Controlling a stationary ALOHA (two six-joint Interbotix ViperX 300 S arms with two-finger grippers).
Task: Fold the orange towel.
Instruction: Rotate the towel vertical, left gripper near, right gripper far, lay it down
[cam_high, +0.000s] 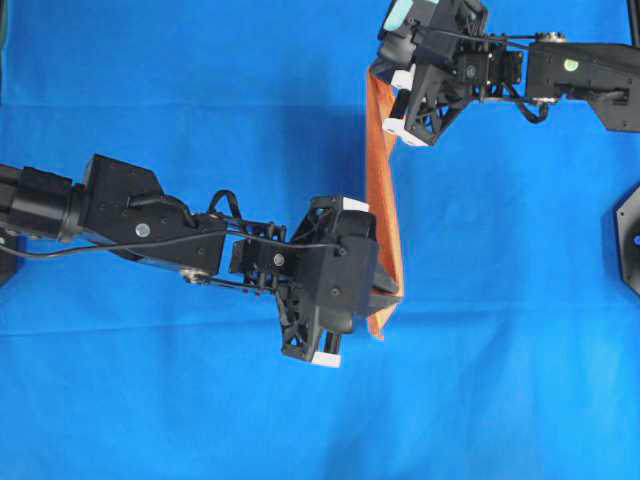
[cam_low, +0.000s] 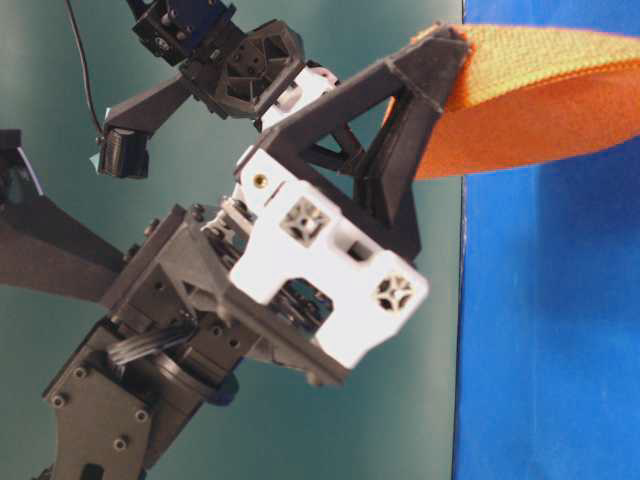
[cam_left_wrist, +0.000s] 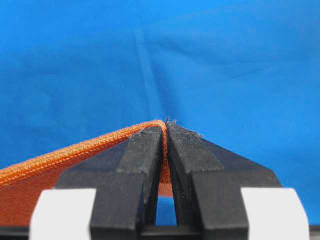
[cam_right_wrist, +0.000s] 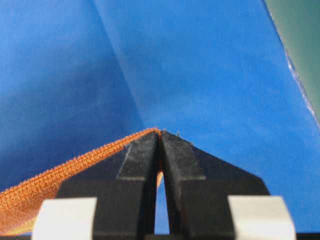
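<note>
The orange towel (cam_high: 381, 190) hangs lifted off the blue table, stretched in a narrow band between my two grippers. My left gripper (cam_high: 388, 293) is shut on its near corner, seen pinched between the black jaws as the towel's hem (cam_left_wrist: 164, 150) in the left wrist view. My right gripper (cam_high: 378, 82) is shut on the far corner; the orange edge (cam_right_wrist: 75, 167) runs off to the left from its jaws. In the table-level view the towel (cam_low: 530, 100) droops from the left gripper's fingertip (cam_low: 440, 50). Most of the cloth hangs edge-on below the top hem.
A blue cloth (cam_high: 200, 380) covers the whole table. A black arm base (cam_high: 628, 235) sits at the right edge. A green wall (cam_low: 60, 200) stands behind the table's side, and its edge (cam_right_wrist: 295, 75) shows in the right wrist view.
</note>
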